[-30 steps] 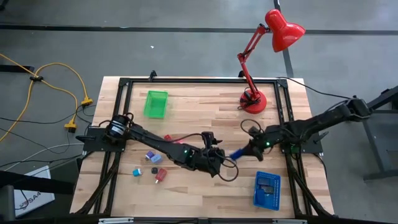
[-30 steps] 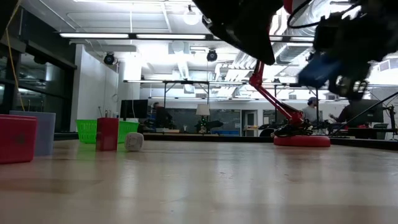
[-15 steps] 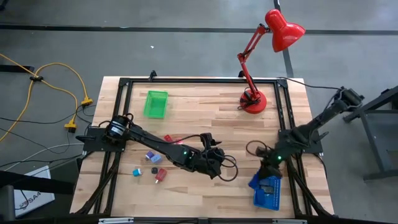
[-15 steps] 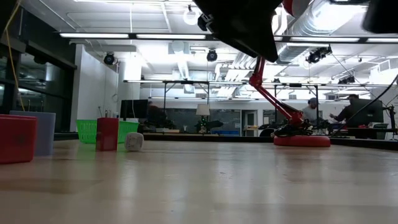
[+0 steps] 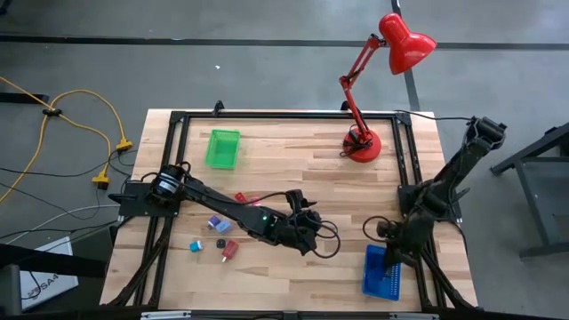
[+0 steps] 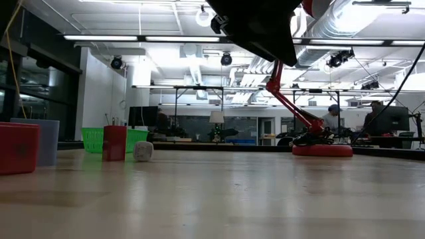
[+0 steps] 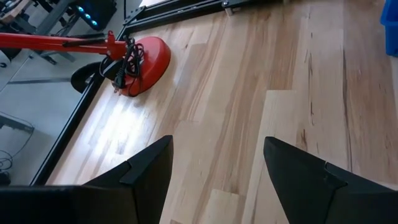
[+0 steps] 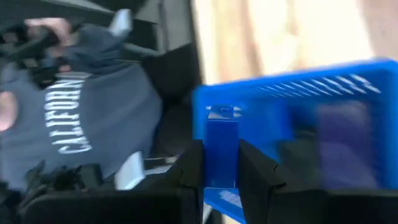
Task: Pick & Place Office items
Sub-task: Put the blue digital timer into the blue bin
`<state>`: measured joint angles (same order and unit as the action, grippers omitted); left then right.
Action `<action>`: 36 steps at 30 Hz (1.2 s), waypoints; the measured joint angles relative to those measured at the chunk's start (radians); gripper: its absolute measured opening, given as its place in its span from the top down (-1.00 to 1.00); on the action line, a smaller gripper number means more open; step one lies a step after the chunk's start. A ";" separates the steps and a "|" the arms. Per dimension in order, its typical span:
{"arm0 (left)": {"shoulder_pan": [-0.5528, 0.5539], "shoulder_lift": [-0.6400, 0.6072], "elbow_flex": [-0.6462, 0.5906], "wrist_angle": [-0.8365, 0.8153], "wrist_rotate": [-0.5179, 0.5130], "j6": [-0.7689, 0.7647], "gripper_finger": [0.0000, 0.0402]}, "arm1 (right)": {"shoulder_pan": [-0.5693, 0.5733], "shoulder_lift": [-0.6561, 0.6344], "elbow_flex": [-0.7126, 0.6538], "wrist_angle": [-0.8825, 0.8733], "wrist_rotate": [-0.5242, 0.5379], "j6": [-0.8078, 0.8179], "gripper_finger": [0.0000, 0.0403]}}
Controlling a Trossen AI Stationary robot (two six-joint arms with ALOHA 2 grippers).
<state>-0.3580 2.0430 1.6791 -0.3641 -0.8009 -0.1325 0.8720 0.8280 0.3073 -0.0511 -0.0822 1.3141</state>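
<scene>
Both arms are dark, built of jointed segments with black cables looping beside the wrists. The left arm (image 5: 233, 210) shows a small green light at mid-frame. The left gripper (image 7: 214, 168) has two black wedge-shaped fingers.

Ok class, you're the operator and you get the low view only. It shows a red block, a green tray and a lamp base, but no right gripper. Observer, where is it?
Observer: The high view shows the right gripper over the blue perforated tray, near the table's right edge.
Operator: Is it carrying anything?
Observer: Yes. In the right wrist view its fingers are shut on a blue block, held above the tray.
Operator: And the left gripper?
Observer: The left gripper is open over bare wood at mid-table, with nothing between its fingers.
</scene>
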 joint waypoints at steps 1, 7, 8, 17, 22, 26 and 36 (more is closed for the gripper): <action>0.000 0.000 0.000 0.000 0.000 -0.004 -0.20 | 0.005 0.000 0.000 -0.029 0.008 0.020 0.73; 0.000 0.000 0.000 0.002 0.000 -0.011 -0.20 | 0.025 0.000 0.000 -0.117 0.026 0.074 0.73; 0.000 0.000 0.000 0.002 0.000 -0.011 -0.20 | 0.028 0.000 0.000 -0.119 0.026 0.077 0.73; 0.000 0.000 0.000 0.002 0.000 -0.011 -0.20 | 0.032 0.011 0.000 -0.118 0.003 0.081 0.73; 0.000 0.000 0.000 0.002 0.000 -0.011 -0.20 | 0.032 0.037 0.000 -0.118 -0.036 0.100 0.73; 0.000 0.001 0.000 0.002 0.000 -0.010 -0.20 | 0.032 0.049 0.000 -0.112 -0.047 0.100 0.70; 0.000 0.001 0.000 0.002 0.000 -0.010 -0.20 | 0.032 0.049 0.000 -0.076 -0.005 0.099 0.42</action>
<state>-0.3580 2.0438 1.6791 -0.3624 -0.8009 -0.1429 0.9035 0.8768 0.3073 -0.1275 -0.0873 1.4128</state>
